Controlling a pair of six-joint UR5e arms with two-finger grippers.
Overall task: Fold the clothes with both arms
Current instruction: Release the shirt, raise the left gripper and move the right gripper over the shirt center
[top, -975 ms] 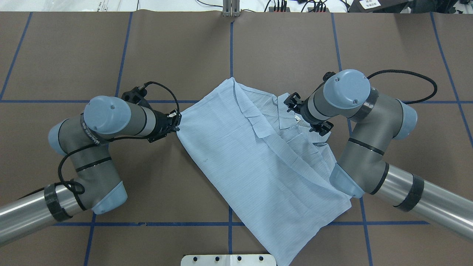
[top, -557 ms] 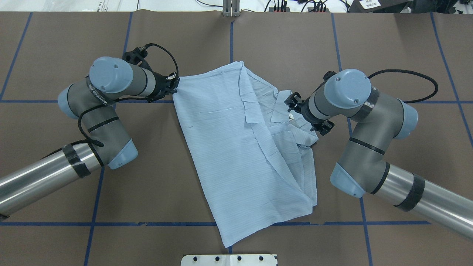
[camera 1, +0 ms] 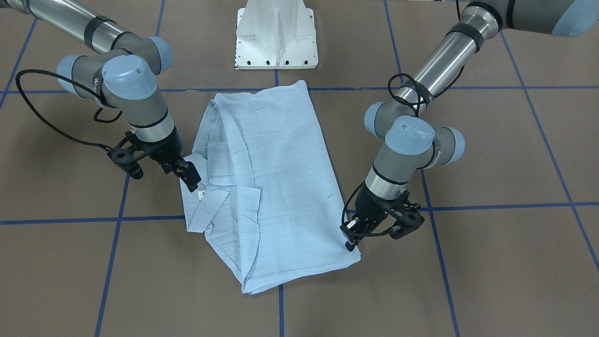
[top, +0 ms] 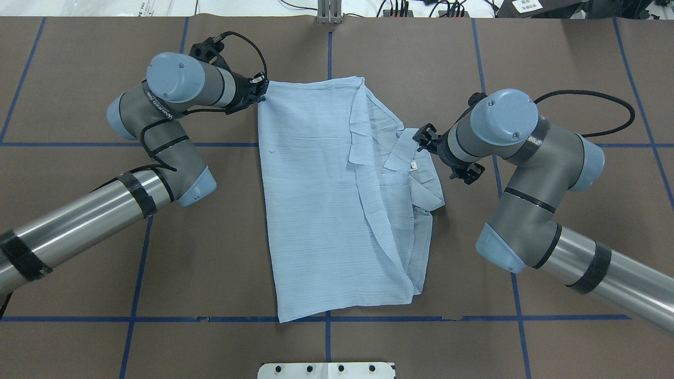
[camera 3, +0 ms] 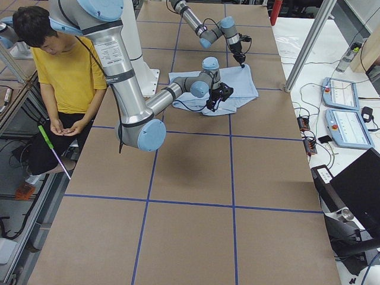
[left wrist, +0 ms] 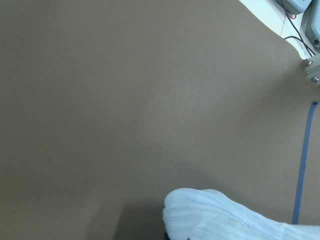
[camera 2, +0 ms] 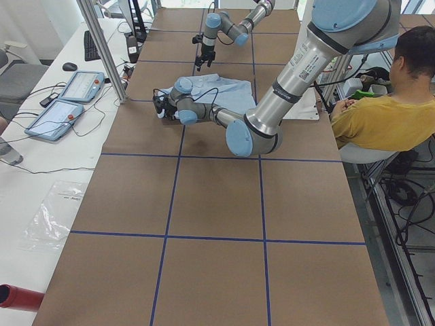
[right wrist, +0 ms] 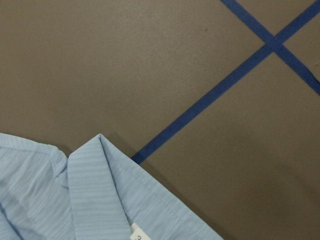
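Note:
The light blue striped shirt (top: 316, 200) lies flat at the table's middle, folded lengthwise, collar (top: 401, 153) and white neck label (top: 414, 165) on its right side. My left gripper (top: 261, 95) is shut on the shirt's far left corner, low at the table; it also shows in the front view (camera 1: 350, 244). The left wrist view shows a bunched bit of fabric (left wrist: 225, 217). My right gripper (top: 427, 150) sits at the shirt's right edge by the collar and is wide open, holding nothing. The right wrist view shows collar (right wrist: 100, 190) and label (right wrist: 136, 234), no fingers.
The brown table cover (top: 105, 237) carries blue tape lines (top: 158, 319). The white pedestal base (camera 1: 276, 37) stands at the near edge. A seated person in yellow (camera 2: 387, 115) is beside the robot. Control tablets (camera 2: 68, 102) lie off the table's far side.
My left gripper has moved toward the far edge, dragging its shirt corner. The shirt has swung from diagonal to straight, its hem pulled back from the near edge. My right gripper shifted slightly.

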